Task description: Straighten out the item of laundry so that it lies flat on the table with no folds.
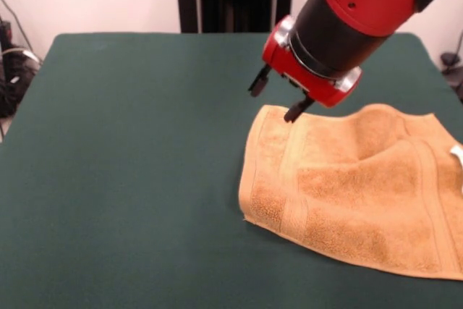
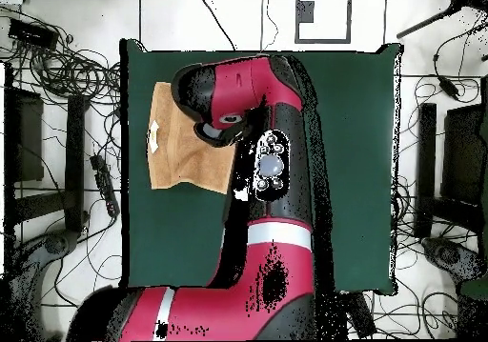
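The orange-tan terry hand towel (image 1: 354, 189) lies rumpled on the dark green felt-covered table (image 1: 130, 164) — a fold crosses its middle, and a small white tag (image 1: 457, 153) shows at one edge. The red-and-black arm's pincer (image 1: 277, 97) hangs over the towel's far corner, black fingers (image 1: 296, 110) apart, both tips well above the cloth. Cables (image 2: 67, 67) litter the pale floor around the table.

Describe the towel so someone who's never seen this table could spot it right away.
Start from the big dark green table. In the front view, the towel lies at its right side, just below the red arm's open gripper. It is the only orange-tan terry cloth there, rumpled with a raised fold.
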Action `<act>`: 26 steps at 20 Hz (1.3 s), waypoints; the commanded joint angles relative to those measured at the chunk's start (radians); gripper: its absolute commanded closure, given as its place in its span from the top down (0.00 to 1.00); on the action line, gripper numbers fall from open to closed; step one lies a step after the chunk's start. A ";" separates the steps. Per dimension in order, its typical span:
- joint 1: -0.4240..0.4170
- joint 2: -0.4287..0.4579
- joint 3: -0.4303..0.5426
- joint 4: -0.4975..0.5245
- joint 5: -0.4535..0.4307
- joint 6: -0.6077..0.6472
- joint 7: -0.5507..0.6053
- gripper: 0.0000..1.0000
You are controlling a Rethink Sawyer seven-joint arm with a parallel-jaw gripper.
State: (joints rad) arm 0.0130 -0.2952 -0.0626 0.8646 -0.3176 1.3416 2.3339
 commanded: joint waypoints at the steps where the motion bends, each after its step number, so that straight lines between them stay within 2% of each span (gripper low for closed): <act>1: 0.001 0.084 0.105 0.084 -0.065 -0.103 -0.232 1.00; 10: -0.006 0.116 0.107 0.084 -0.070 -0.080 -0.199 1.00; 16: 0.008 0.105 0.087 0.150 -0.058 -0.116 -0.131 1.00; 26: 0.007 0.091 0.101 0.205 -0.018 -0.051 -0.126 1.00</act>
State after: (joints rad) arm 0.0103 -0.1915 -0.0595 0.9206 -0.3583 1.2868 2.3339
